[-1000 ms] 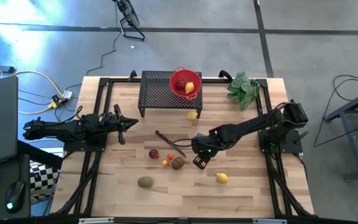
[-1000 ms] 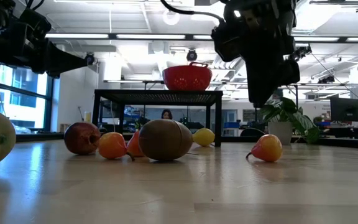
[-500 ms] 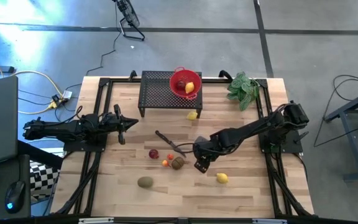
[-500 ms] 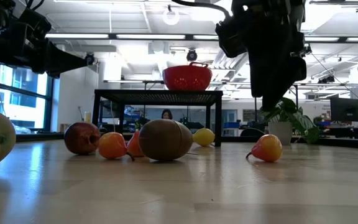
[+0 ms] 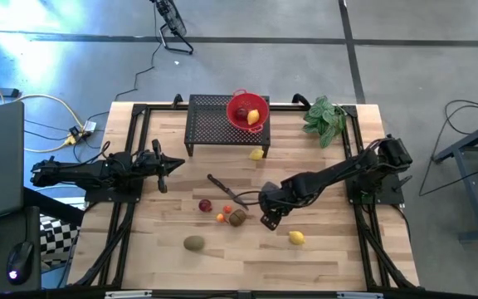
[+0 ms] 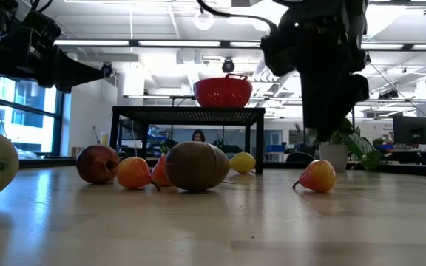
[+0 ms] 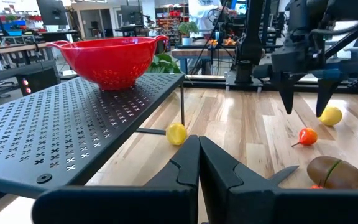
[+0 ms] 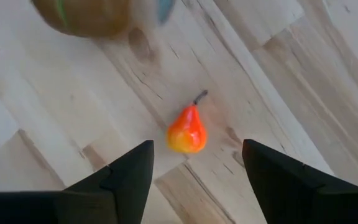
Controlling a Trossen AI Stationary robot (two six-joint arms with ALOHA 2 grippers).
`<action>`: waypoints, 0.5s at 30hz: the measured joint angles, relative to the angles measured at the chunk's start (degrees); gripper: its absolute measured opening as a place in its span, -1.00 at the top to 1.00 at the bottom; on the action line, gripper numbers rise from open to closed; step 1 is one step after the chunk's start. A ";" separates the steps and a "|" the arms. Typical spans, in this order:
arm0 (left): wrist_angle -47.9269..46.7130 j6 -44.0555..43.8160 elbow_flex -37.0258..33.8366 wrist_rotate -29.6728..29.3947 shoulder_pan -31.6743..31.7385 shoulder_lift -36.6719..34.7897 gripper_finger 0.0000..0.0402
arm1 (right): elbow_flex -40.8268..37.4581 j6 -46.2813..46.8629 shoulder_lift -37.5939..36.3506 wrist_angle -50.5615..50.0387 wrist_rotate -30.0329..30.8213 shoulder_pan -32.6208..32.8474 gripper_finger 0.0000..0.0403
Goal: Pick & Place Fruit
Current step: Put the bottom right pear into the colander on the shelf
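Fruit lies scattered on the wooden table: a small orange-red pear, a brown kiwi, a dark red piece, tiny orange ones, a green-brown kiwi and two lemons. A red bowl holding fruit stands on a black perforated rack. My right gripper hangs open above the pear, its fingers pointing down on either side and clear of it. My left gripper is shut and empty at the table's left.
A slim dark-handled knife lies just beyond the kiwi. A green leafy bunch sits at the far right corner. Bare wood lies along the near edge between the green-brown kiwi and the lemon.
My right gripper has stayed about where it was, over the small pear. The fruit has kept its place.
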 joint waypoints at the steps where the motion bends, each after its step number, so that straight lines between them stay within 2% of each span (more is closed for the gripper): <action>1: 0.01 0.00 0.00 0.00 0.01 -0.01 1.00 | -0.49 0.59 0.00 0.32 0.02 0.00 -0.19; 8: 0.00 0.00 0.00 0.00 0.00 -0.01 1.00 | -3.45 2.17 0.00 6.68 -0.21 0.44 -0.19; 15: 0.02 0.00 0.00 0.00 -0.01 -0.02 1.00 | -3.71 2.24 0.00 7.26 0.00 0.63 -0.19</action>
